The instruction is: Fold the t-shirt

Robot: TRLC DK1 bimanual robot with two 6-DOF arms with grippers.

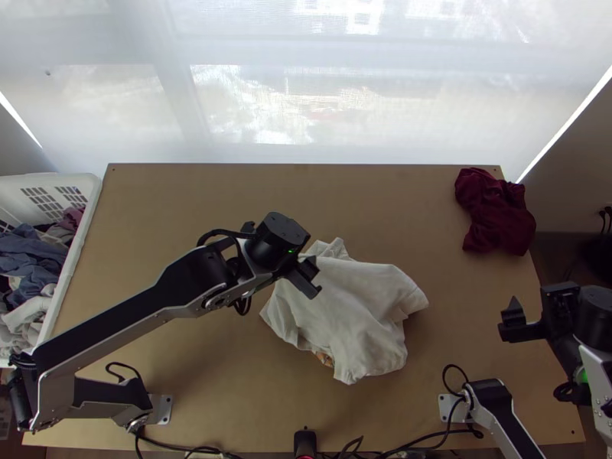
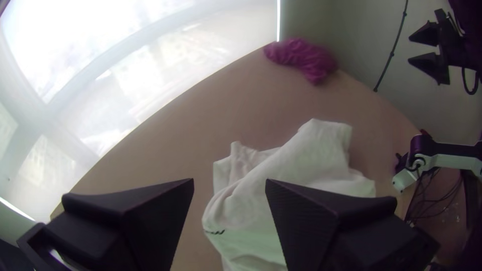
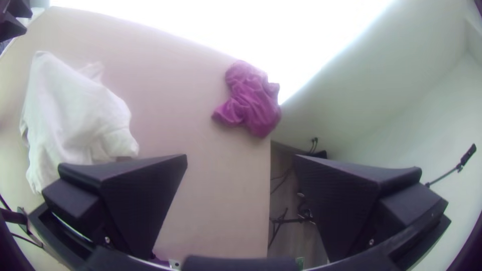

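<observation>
My left gripper (image 1: 307, 277) stands over the left part of the white t-shirt (image 1: 356, 306), which lies bunched around the middle of the table. In the left wrist view that gripper (image 2: 230, 185) is open, its two fingers apart above the white cloth (image 2: 301, 160). Over the table's right edge, away from the shirt, is my right gripper (image 1: 511, 320). The right wrist view shows this gripper (image 3: 241, 160) open with nothing held, and the white t-shirt (image 3: 75, 115) off to one side.
A dark red cloth (image 1: 496, 210) lies crumpled at the table's back right corner. Beyond the left edge stands a white basket (image 1: 90, 200) of mixed clothes. Cables (image 1: 191, 450) run along the near edge of the table (image 1: 191, 367).
</observation>
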